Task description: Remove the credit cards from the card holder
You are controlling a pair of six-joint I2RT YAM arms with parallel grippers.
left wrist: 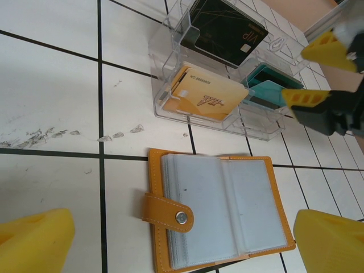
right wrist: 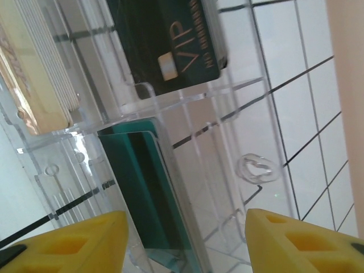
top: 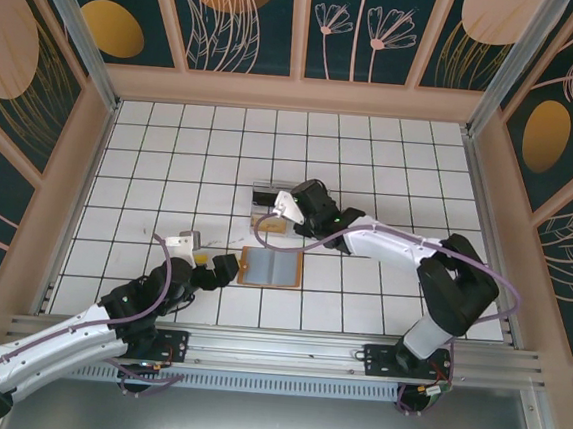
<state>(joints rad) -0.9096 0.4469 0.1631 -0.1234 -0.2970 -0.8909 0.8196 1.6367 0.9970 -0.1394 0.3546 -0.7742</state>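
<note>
- Over the clear tray (top: pixel 265 205), near the middle of the bench (top: pixel 151 153): right gripper (right wrist: pixel 182 242), jaws partly apart and empty. Its yellow fingertips (right wrist: pixel 68 244) straddle the compartment that holds a teal card (right wrist: pixel 145 187).
- Outward in the same tray: a black VIP card (right wrist: pixel 170 40) in the compartment toward the far edge, and a tan card (left wrist: pixel 205 96) in the compartment beside the teal one.
- Just beside the left edge of the card holder (top: pixel 272 267): left gripper (top: pixel 224 267), set low, jaws at their widest and holding nothing.
- Position of the card holder: it lies open and flat between the tray and the near edge of the bench, just apart from the tray. Its strap (left wrist: pixel 170 213) is folded onto the left page.
- Axis: the fold runs from the near edge toward the far edge, so the long side runs left to right, roughly in line with the left gripper.
- Judgement: the left arm is the nearer. Both upturned pale pockets look empty. Whether the leaves beneath hold cards cannot be told.
</note>
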